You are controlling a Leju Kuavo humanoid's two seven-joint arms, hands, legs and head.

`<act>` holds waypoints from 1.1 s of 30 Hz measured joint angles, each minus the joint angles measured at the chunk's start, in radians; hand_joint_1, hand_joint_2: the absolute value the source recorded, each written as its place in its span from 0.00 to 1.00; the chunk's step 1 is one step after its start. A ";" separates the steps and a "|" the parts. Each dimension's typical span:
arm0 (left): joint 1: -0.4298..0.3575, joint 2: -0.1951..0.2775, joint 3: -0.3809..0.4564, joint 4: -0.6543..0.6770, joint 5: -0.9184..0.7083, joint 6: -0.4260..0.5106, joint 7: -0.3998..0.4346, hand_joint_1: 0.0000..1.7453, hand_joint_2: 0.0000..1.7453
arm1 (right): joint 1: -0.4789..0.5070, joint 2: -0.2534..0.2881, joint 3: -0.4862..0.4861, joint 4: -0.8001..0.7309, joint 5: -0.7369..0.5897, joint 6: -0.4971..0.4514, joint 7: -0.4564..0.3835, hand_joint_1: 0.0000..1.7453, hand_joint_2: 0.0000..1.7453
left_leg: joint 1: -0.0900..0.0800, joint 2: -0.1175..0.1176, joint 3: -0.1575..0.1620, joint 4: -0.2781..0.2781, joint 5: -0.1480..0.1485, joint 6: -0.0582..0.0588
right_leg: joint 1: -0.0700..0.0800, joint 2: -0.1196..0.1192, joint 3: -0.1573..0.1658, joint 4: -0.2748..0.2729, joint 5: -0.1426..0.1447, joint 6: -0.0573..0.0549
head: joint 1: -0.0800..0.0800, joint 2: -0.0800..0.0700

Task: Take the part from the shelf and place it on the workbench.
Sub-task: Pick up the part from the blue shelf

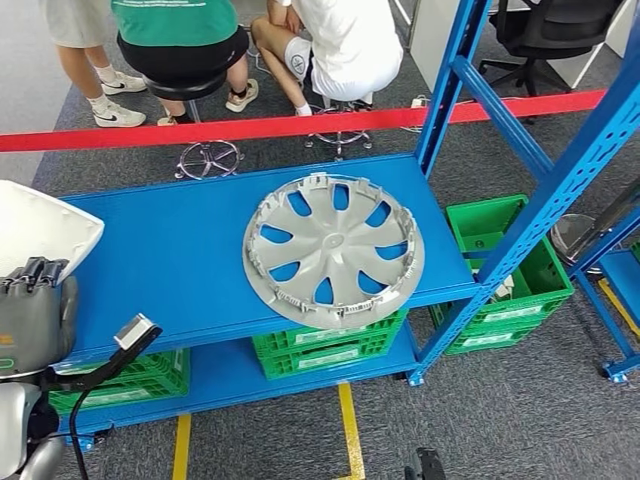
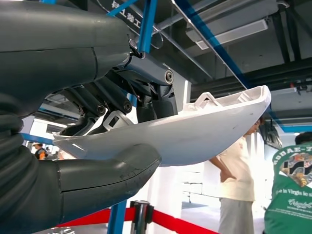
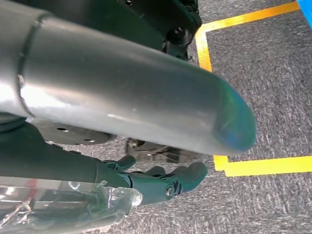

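**One part in hand, off the shelf**

Carry step judged in progress. A white part (image 2: 191, 131), a curved plastic shell with clips on its inner face, is held by the left hand (image 2: 121, 126), thumb beneath and fingers on top, raised beside the blue shelf (image 1: 173, 250). The right hand (image 3: 162, 183) hangs over the floor, fingers loosely extended, nothing held. A silver hubcap (image 1: 333, 250) lies on the shelf. Next: a turn to the workbench is called for.

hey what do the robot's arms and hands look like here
The left hand has a grey ribbed cover, a thick smooth grey thumb and darker linked fingers with round silver pins. The right hand has dark fingers beside its own smooth grey thumb. A black cable loops below the left wrist.
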State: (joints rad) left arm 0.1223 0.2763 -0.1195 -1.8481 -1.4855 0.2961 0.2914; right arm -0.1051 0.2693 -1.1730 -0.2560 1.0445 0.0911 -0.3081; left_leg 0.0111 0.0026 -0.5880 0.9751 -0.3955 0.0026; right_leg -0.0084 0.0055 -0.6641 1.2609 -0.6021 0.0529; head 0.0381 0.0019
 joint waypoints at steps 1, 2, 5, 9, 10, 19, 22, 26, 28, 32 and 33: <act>0.003 -0.007 0.005 0.000 0.000 0.000 -0.008 1.00 1.00 | 0.000 0.000 0.000 0.000 0.000 0.000 0.000 0.00 0.00 | 0.002 0.001 -0.003 0.000 0.002 -0.002 | -0.002 0.000 -0.005 0.025 -0.003 0.003 | 0.000 0.000; 0.006 -0.014 0.009 0.000 0.000 0.000 -0.016 1.00 1.00 | 0.001 0.000 0.000 0.000 0.000 0.001 0.001 0.00 0.00 | 0.004 0.001 -0.006 0.001 0.005 -0.006 | -0.004 0.000 0.007 0.012 0.012 0.006 | 0.000 0.000; 0.012 -0.030 0.022 0.000 0.000 0.002 -0.028 1.00 1.00 | -0.003 0.001 0.000 0.000 0.000 0.002 0.001 0.00 0.00 | 0.013 -0.001 -0.015 0.006 0.013 -0.022 | -0.009 0.002 0.115 -0.172 0.086 0.015 | 0.001 0.000; 0.018 -0.042 0.036 0.000 0.000 0.006 -0.037 1.00 1.00 | -0.005 0.002 0.000 0.002 0.001 0.005 0.000 0.00 0.00 | 0.013 -0.004 -0.025 0.008 0.035 -0.051 | -0.004 0.011 0.136 -0.229 0.102 -0.015 | 0.000 0.000; 0.021 -0.044 0.037 0.000 0.000 0.006 -0.038 1.00 1.00 | -0.005 0.002 0.000 0.002 0.001 0.006 -0.001 0.00 0.00 | 0.015 -0.004 -0.030 0.010 0.032 -0.057 | -0.004 0.011 0.129 -0.227 0.108 -0.026 | 0.000 0.000; 0.029 -0.058 0.052 0.000 0.000 0.006 -0.041 1.00 1.00 | -0.007 0.002 0.000 0.002 -0.001 0.017 -0.012 0.00 0.00 | 0.004 -0.004 -0.031 0.211 -0.110 -0.043 | 0.013 0.006 0.030 -0.226 0.188 -0.064 | -0.010 0.000; 0.027 -0.062 0.055 0.000 0.000 0.007 -0.044 1.00 1.00 | -0.010 0.003 0.000 0.002 -0.003 0.023 -0.017 0.00 0.00 | -0.007 -0.003 0.092 0.033 -0.099 -0.028 | 0.018 0.007 0.011 -0.225 0.214 -0.055 | -0.011 0.000; 0.030 -0.067 0.056 0.000 0.000 0.008 -0.049 1.00 1.00 | -0.008 0.003 0.000 0.002 -0.007 0.027 -0.020 0.00 0.00 | -0.010 -0.001 0.083 -0.002 -0.079 -0.009 | 0.014 0.005 -0.005 -0.225 0.223 -0.031 | -0.011 0.000; 0.030 -0.070 0.056 0.001 0.000 0.007 -0.052 1.00 1.00 | -0.006 0.003 0.000 0.002 -0.007 0.026 -0.020 0.00 0.00 | -0.006 0.001 0.062 -0.003 -0.058 0.001 | 0.012 0.004 -0.032 -0.154 0.143 -0.020 | -0.009 0.000; 0.034 -0.079 0.058 0.001 0.000 0.006 -0.057 1.00 1.00 | -0.008 0.003 0.000 0.002 0.000 0.023 -0.020 0.00 0.00 | -0.006 0.002 0.000 -0.002 -0.010 0.003 | 0.010 0.003 -0.057 0.053 0.037 -0.009 | -0.006 0.000; 0.036 -0.081 0.059 0.001 0.000 0.006 -0.058 1.00 1.00 | -0.008 0.003 0.000 0.002 0.001 0.022 -0.020 0.00 0.00 | -0.006 0.002 -0.014 -0.001 0.001 0.002 | 0.010 0.003 -0.030 0.043 0.061 -0.009 | -0.006 0.000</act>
State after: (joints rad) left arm 0.1587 0.1954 -0.0605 -1.8467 -1.4855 0.3018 0.2334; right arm -0.1133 0.2720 -1.1729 -0.2537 1.0457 0.1133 -0.3284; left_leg 0.0050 0.0042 -0.6023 0.9741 -0.3941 0.0042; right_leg 0.0014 0.0080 -0.6940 1.3038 -0.5408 0.0440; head 0.0325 0.0019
